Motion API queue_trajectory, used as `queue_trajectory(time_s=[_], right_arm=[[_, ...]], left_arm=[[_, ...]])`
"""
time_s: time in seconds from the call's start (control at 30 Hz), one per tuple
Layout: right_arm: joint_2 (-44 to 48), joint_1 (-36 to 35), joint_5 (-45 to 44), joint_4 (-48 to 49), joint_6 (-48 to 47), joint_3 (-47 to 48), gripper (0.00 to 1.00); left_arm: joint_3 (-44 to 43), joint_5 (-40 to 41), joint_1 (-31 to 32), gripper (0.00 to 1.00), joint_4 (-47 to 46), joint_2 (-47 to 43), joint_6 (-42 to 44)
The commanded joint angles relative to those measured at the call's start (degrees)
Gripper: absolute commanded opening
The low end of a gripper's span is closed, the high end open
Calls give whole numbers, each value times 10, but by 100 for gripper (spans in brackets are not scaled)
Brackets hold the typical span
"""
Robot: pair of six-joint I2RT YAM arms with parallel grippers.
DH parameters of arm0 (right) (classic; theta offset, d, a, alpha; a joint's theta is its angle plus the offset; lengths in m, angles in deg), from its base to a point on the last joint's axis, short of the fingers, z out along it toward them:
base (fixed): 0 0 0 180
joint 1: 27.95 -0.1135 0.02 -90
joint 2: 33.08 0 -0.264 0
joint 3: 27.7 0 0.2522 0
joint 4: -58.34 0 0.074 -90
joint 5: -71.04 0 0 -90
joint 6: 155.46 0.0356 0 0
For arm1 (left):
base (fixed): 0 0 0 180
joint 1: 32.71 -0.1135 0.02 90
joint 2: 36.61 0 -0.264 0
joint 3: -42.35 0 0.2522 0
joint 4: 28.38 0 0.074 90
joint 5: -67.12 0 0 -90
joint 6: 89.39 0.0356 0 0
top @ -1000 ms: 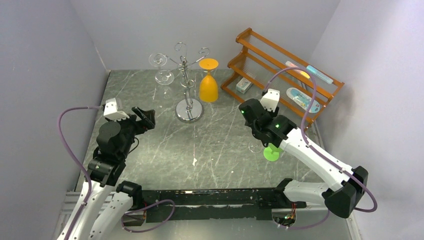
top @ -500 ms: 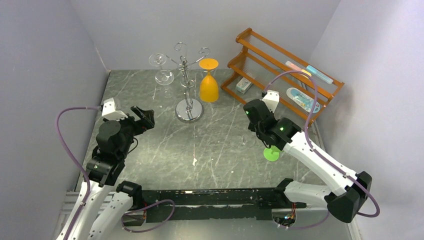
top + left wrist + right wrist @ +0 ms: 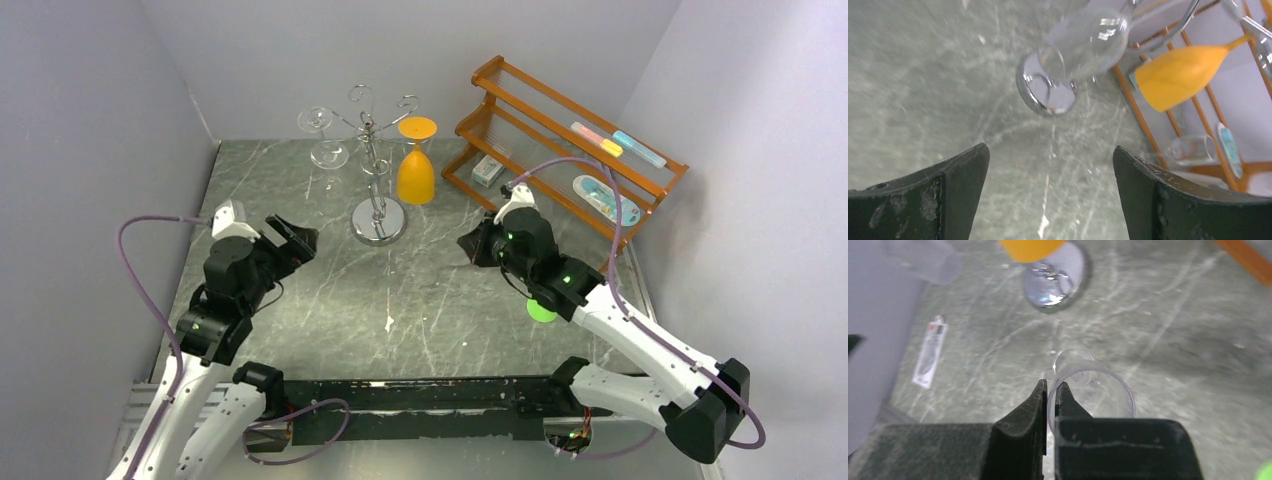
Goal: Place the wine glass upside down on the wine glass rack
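Right gripper: fingers together, pinching the rim wall of the wine glass.
Left gripper: jaws wide apart, empty.
Wine glass: clear, smooth, rounded bowl. The mouth is at the fingers and the narrow end points away toward the mirrored base of the wine glass rack. It sits over the marbled table, to the rack's right.
Wine glass rack: chrome wire with curled arms.

Nothing legible anywhere in here right now. There's a flat white sachet lying on the marble table, with a small red mark and some dark print on it, too blurred to read. Over on the orange wooden shelf, the little box and the oval packet show printing, all too small to make out.
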Motion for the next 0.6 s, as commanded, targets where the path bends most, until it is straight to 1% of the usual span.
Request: queue_trajectory(time_s=[0.0, 0.13, 0.17, 0.23, 0.37, 0.47, 0.57], right_arm=[[21, -2, 125, 232, -20, -55, 0], [21, -31, 147, 341, -37, -89, 0], [17, -45, 146, 359, -46, -92, 0], [5, -77, 129, 385, -70, -98, 0], [-21, -131, 79, 421, -120, -101, 0], [-29, -141, 76, 463, -129, -116, 0], [-35, -147, 70, 486, -137, -119, 0]], left_arm=[[76, -120, -4, 97, -11, -25, -145], [160, -197, -4, 95, -91, -57, -258], [177, -207, -4, 96, -114, -64, -277], [207, -225, -4, 96, -174, -70, -285], [192, -260, -5, 97, -189, -25, -278], [184, -299, -5, 96, -196, 23, -295], [184, -311, -5, 93, -205, 39, -316]])
